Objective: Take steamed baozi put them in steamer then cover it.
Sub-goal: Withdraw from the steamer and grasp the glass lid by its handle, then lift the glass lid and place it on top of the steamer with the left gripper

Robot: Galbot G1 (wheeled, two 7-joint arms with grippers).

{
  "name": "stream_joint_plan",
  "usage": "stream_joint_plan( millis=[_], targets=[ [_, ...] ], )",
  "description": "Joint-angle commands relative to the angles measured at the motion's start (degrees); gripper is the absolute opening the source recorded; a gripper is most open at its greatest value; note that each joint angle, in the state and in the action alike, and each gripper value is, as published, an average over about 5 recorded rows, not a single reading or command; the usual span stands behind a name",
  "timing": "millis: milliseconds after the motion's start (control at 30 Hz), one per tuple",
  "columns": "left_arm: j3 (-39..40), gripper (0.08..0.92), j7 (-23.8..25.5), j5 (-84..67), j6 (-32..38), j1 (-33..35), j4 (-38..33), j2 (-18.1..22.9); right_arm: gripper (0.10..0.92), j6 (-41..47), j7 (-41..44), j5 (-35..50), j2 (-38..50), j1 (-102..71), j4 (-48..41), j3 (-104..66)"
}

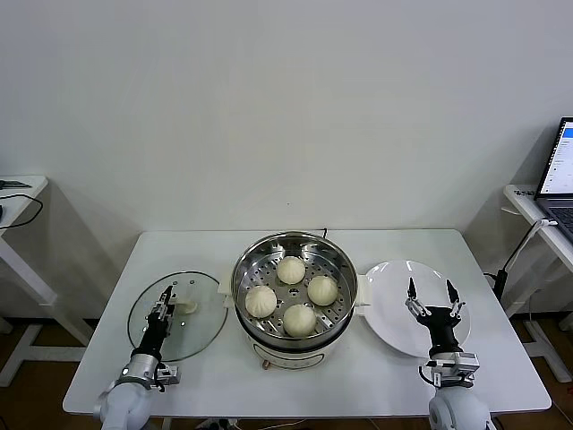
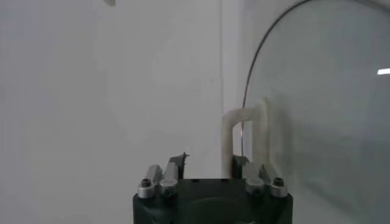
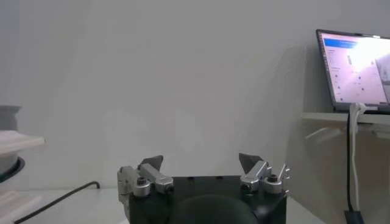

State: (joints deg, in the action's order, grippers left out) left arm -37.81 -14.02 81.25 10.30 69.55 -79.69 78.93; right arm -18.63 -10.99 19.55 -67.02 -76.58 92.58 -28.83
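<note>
The steamer (image 1: 236, 285) stands at the table's middle with its perforated tray showing. Four baozi lie in it, at the back (image 1: 290, 269), right (image 1: 322, 289), left (image 1: 260, 301) and front (image 1: 300, 319). A glass lid (image 1: 204, 324) lies flat on the table left of the steamer. My left gripper (image 1: 167, 296) hovers low over the lid, open, just beside its cream handle (image 1: 186, 307). In the left wrist view the handle (image 2: 244, 119) stands against one finger of the left gripper (image 2: 210, 161), with a gap to the other. My right gripper (image 1: 431, 291) is open and empty over the white plate (image 1: 389, 315).
The white plate lies right of the steamer with nothing on it. A laptop (image 1: 560, 170) sits on a side table at the far right and also shows in the right wrist view (image 3: 356, 67). A cable runs behind the steamer. Another side table stands at the far left.
</note>
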Motion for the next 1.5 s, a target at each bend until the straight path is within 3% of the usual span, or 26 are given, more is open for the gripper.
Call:
stream_joint_plan(
  millis=[33, 300, 700, 833, 1000, 1233, 1500],
  targets=[
    [0.07, 0.403, 0.11, -0.08, -0.07, -0.35, 0.47, 0.18, 0.823, -0.05, -0.28, 0.02, 0.07, 0.03, 0.29, -0.06],
    [-1.54, 0.196, 0.19, -1.51, -0.03, 1.22, -4.75, -0.28, 0.823, 0.07, -0.62, -0.05, 0.05, -0.18, 1.63, 0.1],
    [-10.12, 0.185, 6.15, -13.94, -6.57, 8.81, -37.28, -7.12, 0.823, -0.13, -0.63, 0.01, -0.43, -0.34, 2.25, -0.12],
    [-6.79, 0.185, 8.79, -14.78, -9.64, 9.74, -47.61, -7.24, 0.823, -0.17, -0.72, 0.06, -0.66, -0.41, 2.5, -0.29],
    [5.59, 0.185, 12.92, -11.78, -15.16, 9.29, -55.97, -5.65, 0.823, -0.15, -0.83, 0.1, -0.92, -0.62, 2.9, -0.64],
    [26.59, 0.185, 20.98, -3.2, -23.41, 4.87, -54.31, -1.72, 0.823, 0.38, -1.03, -0.08, -1.55, -0.89, 3.06, -1.15],
    [39.0, 0.185, 28.28, 3.15, -30.11, -1.97, -44.3, 4.26, 0.823, 0.76, -1.16, -0.5, -2.19, -1.01, 2.13, -2.06]
  ],
)
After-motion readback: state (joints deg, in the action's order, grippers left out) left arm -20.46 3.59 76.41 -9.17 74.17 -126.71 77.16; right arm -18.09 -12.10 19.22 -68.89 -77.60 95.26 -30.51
